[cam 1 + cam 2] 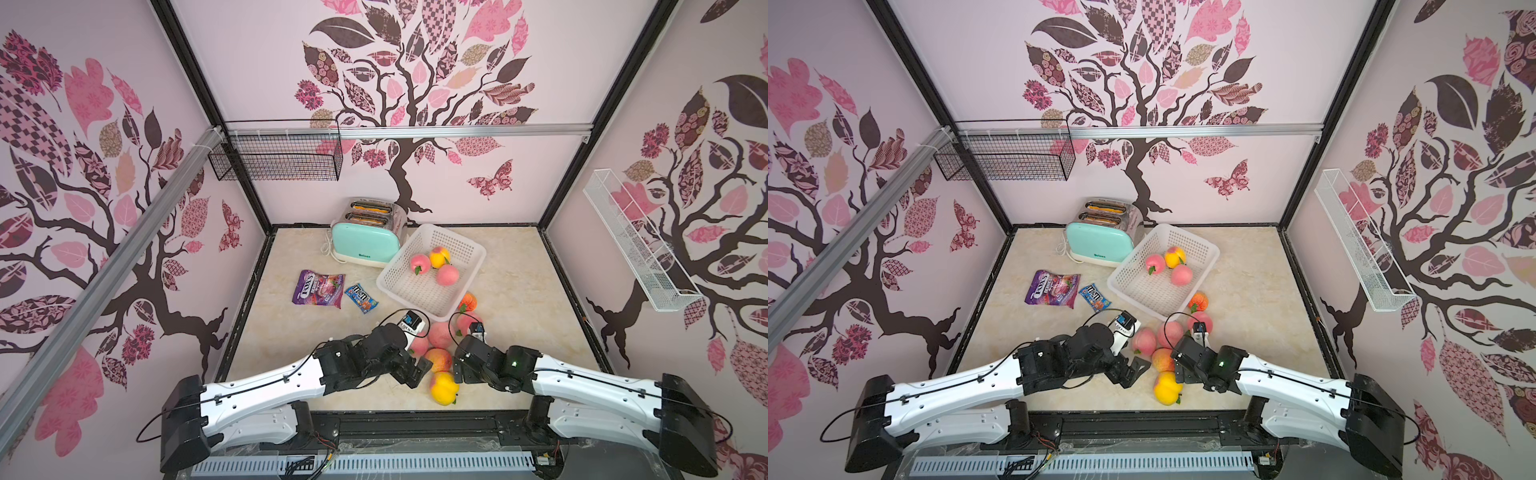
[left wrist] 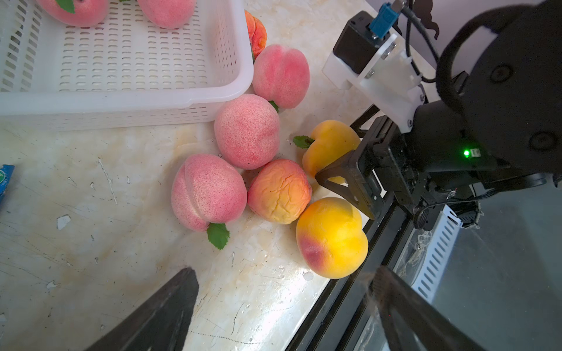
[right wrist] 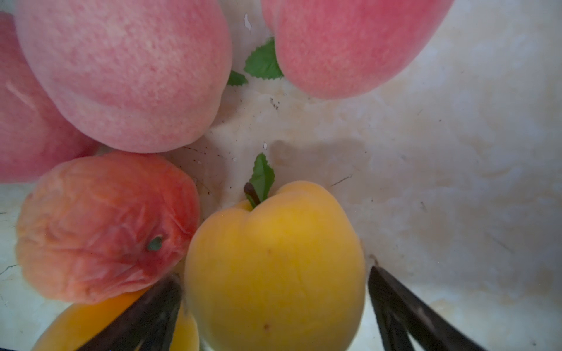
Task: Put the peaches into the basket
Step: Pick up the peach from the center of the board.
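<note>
Left jaws: we recorded them spread wide, the two fingers (image 2: pixel 170 310) well apart with only bare table (image 2: pixel 91 243) between them and nothing held. Just ahead of the jaws, nearer one finger, a yellow peach with a red blush (image 2: pixel 331 237) lay at the table's front edge. A wrinkled orange peach (image 2: pixel 279 191) sat just beside it, farther out from the jaws. Beyond that we counted three pink peaches (image 2: pixel 208 191) bunched together. The white basket (image 2: pixel 121 103) stood farther ahead again, its near corner just beside two of the pink ones. An orange-red peach (image 2: pixel 257 33) lay close against the basket's side wall, farthest from the jaws.

Right jaws: also spread, straddling a plain yellow peach (image 3: pixel 273 267) that rested on the table with its leaf pointing away from the jaws. Each finger (image 3: pixel 395 304) stood just beside a flank of the fruit. We could not tell whether either one touched it. The wrinkled orange peach lay just outside one finger, and the pink ones were ahead of the jaws.

In both top views the basket held three peaches, two pink and one yellow (image 1: pixel 439 257). We counted seven more outside it on the table, all around or ahead of the two pairs of jaws.
</note>
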You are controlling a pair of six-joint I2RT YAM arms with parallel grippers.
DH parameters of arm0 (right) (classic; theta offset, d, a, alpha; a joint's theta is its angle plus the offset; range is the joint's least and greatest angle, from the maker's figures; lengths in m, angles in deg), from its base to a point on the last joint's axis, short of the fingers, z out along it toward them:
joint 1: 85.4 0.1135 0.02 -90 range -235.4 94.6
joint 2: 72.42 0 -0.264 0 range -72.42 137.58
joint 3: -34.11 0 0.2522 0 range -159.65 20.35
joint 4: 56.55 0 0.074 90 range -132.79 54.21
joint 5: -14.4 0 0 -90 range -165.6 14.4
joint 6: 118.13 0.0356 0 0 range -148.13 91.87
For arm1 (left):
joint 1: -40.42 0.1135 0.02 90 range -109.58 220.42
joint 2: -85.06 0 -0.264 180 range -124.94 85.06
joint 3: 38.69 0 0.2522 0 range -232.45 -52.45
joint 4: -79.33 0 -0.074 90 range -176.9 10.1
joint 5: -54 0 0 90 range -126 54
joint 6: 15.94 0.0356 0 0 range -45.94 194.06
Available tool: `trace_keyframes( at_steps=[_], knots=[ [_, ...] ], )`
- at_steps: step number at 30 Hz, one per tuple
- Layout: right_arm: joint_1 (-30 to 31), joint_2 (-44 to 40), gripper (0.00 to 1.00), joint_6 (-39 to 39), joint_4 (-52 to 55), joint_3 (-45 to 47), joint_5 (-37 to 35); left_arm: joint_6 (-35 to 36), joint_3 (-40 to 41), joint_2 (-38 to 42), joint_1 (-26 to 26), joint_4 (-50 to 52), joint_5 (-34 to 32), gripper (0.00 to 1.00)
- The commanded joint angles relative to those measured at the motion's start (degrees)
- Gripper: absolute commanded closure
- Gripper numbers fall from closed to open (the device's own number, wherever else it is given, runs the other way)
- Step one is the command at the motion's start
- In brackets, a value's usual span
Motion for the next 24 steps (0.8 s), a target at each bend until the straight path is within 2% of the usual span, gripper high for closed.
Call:
trace_keyframes(
  at_steps=[1,14,24],
  knots=[
    [0.3,-0.36,0.04,0.39,-0.75,0.25,-0.56,-0.6,0.18,0.48,-0.14,-0.61,-0.78,0.05],
    [0.3,-1.47,0.16,0.85,-0.63,0.82,-1.0,-1.77,1.5,1.8,-0.21,-1.07,-1.4,0.05],
    [0.3,-5.12,0.17,0.77,2.54,-0.04,-1.43,-2.02,1.54,2.32,-0.15,-0.97,-1.72,0.05]
  ],
)
